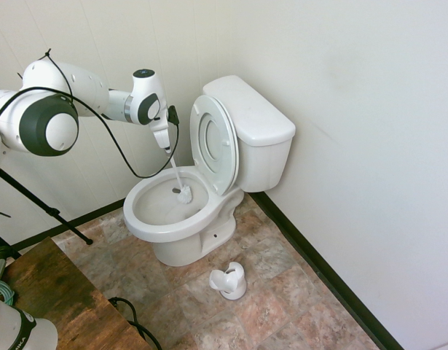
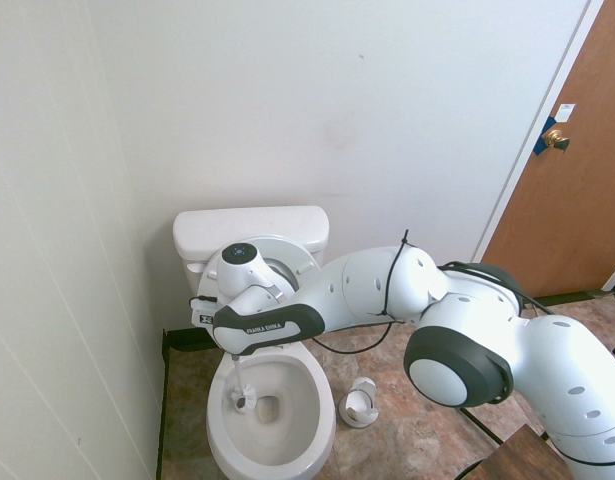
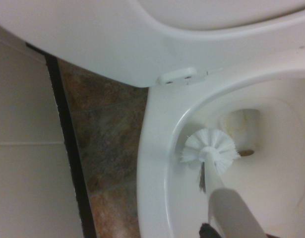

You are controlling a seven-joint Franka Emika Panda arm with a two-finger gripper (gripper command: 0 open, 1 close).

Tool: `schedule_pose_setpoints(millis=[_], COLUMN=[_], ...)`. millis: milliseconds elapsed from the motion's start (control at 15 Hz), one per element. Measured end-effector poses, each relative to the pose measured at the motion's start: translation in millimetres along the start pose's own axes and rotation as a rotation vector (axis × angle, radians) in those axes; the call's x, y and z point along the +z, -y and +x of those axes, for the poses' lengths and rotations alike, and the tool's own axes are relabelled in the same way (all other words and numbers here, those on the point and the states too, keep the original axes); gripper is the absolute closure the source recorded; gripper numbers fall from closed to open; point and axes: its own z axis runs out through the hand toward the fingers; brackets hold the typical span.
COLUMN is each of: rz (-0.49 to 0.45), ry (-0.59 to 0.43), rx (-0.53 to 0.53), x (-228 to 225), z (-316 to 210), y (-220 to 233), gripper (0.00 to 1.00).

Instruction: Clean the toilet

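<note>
The white toilet [image 1: 147, 226] stands in the corner with its seat and lid [image 1: 213, 142] raised against the tank [image 1: 253, 124]. My gripper [image 1: 167, 146] hangs above the far rim of the bowl, shut on the thin handle of a white toilet brush [image 1: 178, 177]. The brush slants down into the bowl. From the other side, the gripper [image 2: 235, 352] is over the wall-side half of the bowl and the brush head [image 2: 242, 402] rests on the inner slope. The wrist view shows the bristle head [image 3: 209, 150] against the bowl wall just inside the rim [image 3: 154, 163].
The empty white brush holder [image 1: 229, 281] stands on the tiled floor in front of the toilet, also visible from the other side [image 2: 359, 403]. A wooden table [image 1: 56, 299] fills the near corner. Walls close in behind and beside the toilet. A brown door [image 2: 577, 170] is to the right.
</note>
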Motion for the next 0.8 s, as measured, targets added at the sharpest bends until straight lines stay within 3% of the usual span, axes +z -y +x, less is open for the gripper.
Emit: schedule_pose_setpoints(millis=[467, 800], rz=[-0.005, -0.008], ry=[0.014, 0.058], rx=[-0.043, 0.014], x=[11.6, 12.5], z=[-8.7, 38.5], y=[-63.8, -106.1], gripper=[1.0, 1.0])
